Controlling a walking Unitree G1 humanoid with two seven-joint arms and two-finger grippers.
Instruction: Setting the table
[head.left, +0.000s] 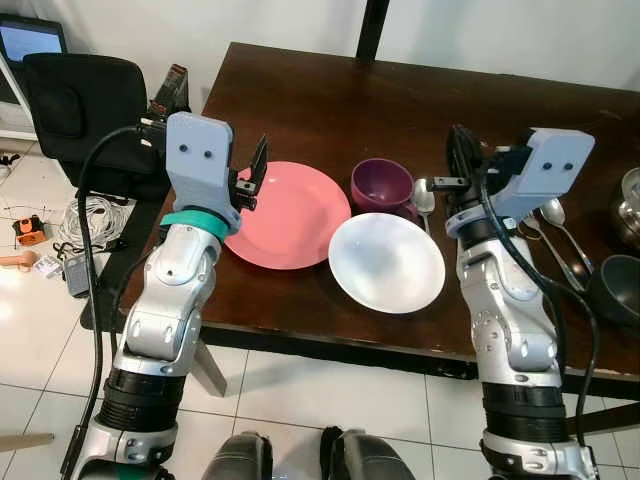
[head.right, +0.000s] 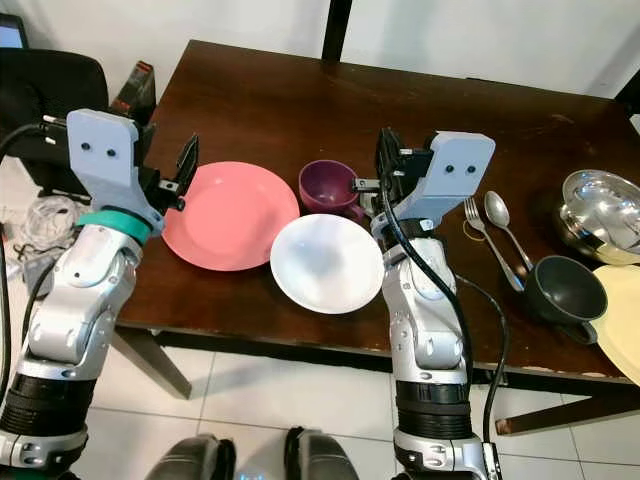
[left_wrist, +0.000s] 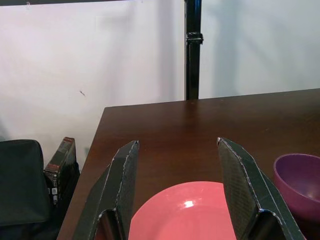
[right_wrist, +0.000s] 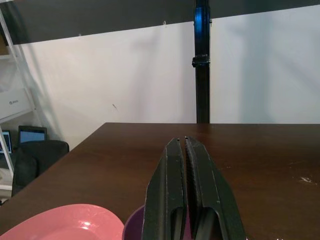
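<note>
Both grippers raised over the near edge of the dark brown wooden table (head.left: 300, 90).

Left gripper (head.left: 252, 172): fingers spread wide, empty, above the left rim of the round pink plate (head.left: 285, 214). Right of it sit the purple cup (head.left: 381, 186) and, touching the pink plate, the round white plate (head.left: 387, 262). Right gripper (head.right: 385, 160): fingers pressed together, empty, beside the cup. Farther right: metal fork (head.right: 494, 242), spoon (head.right: 503, 224), dark mug (head.right: 566, 292), steel bowl (head.right: 603, 212).

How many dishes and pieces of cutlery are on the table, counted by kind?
Plates: 3 (pink, white, yellow)
Cups: 2 (purple, dark grey)
Steel bowl: 1
Fork: 1
Spoons: 2
Total: 9
</note>
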